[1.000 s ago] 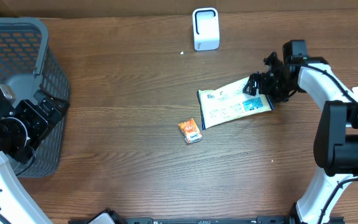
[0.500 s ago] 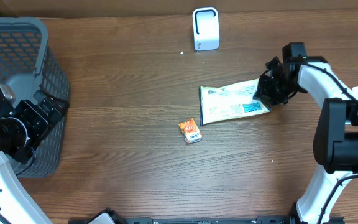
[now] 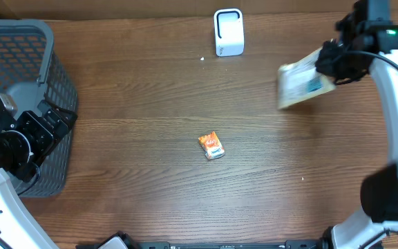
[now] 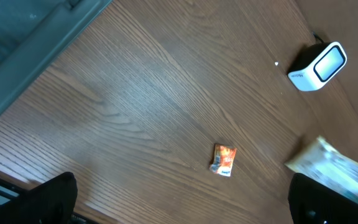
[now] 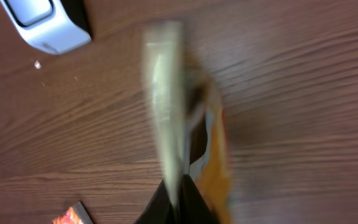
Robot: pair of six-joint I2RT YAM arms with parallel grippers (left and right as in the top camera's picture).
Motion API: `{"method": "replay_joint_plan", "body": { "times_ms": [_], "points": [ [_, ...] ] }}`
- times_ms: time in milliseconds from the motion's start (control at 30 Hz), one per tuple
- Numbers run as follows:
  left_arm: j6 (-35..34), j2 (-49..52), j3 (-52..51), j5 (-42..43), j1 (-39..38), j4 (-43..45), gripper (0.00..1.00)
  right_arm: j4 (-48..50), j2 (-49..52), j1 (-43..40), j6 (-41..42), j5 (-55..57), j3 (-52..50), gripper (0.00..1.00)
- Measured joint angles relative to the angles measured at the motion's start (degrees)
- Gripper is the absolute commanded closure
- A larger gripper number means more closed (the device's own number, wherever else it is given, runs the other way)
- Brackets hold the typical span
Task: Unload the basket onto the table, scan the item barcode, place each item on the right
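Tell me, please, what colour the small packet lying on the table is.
The packet is orange with white, clearest in the overhead view.

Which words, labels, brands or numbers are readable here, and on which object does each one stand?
No text is readable.
White scanner: small dark mark on its side, too small to read.
Large packet held in the right tool: blue and green print, blurred.
Small orange packet: print too small to read.
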Motion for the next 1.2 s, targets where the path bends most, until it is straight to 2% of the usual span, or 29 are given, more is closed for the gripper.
{"method": "replay_joint_plan", "body": {
  "times_ms": [133, 367, 700, 1000, 1200],
  "points": [
    [0.0, 0.0, 0.0, 0.0, 0.0, 0.0, 0.0, -3.0, -3.7, 0.0, 0.5, 2.7, 0.5, 0.96],
    [0.0, 0.0, 0.0, 0.0, 0.0, 0.0, 0.0, -4.8, -1.8, 1.9, 2.1, 4.2, 0.5, 0.96],
    [0.0, 0.0, 0.0, 0.0, 0.0, 0.0, 0.0, 5.4, 2.3, 13.8, 8.3, 4.6, -6.4, 0.96],
    [0.0, 0.0, 0.0, 0.0, 0.0, 0.0, 0.0, 14.4, 3.6, 24.8, 14.3, 1.4, -7.6, 0.96],
    [0.0, 0.0, 0.0, 0.0, 0.0, 0.0, 0.0, 13.4, 3.6, 28.0, 16.2, 4.2, -7.6, 0.96]
  ]
}}
